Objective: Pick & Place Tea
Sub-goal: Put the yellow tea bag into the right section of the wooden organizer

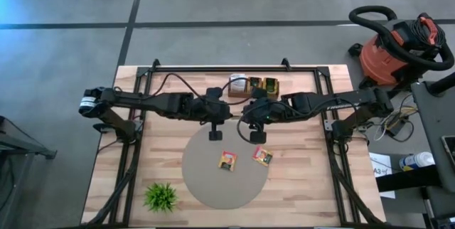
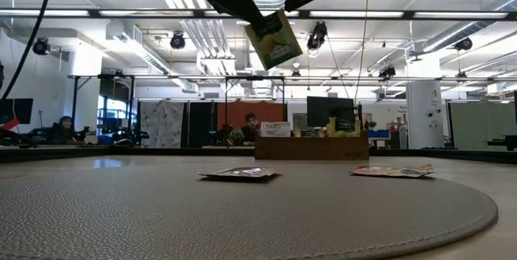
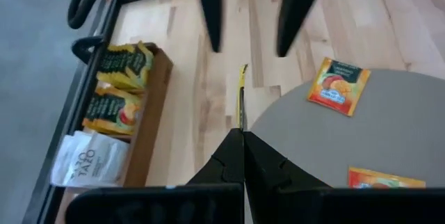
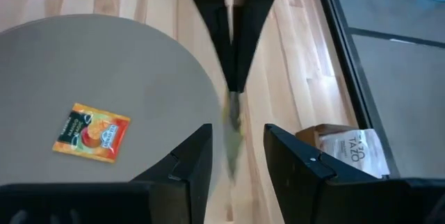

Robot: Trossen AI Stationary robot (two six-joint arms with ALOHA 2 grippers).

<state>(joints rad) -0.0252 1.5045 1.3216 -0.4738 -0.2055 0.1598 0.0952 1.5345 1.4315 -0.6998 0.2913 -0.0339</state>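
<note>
While claw-pinched, sachet on edge, tilted.

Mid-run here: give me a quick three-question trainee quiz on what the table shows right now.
1. How many tea sachets lie flat on the round grey mat?
2. True or false: the right end effector is shut on a sachet.
3. What holds the raised sachet? A: left end effector; B: right end effector; C: nothing.
Key: 1 two; 2 false, it is open; 3 A.
</note>
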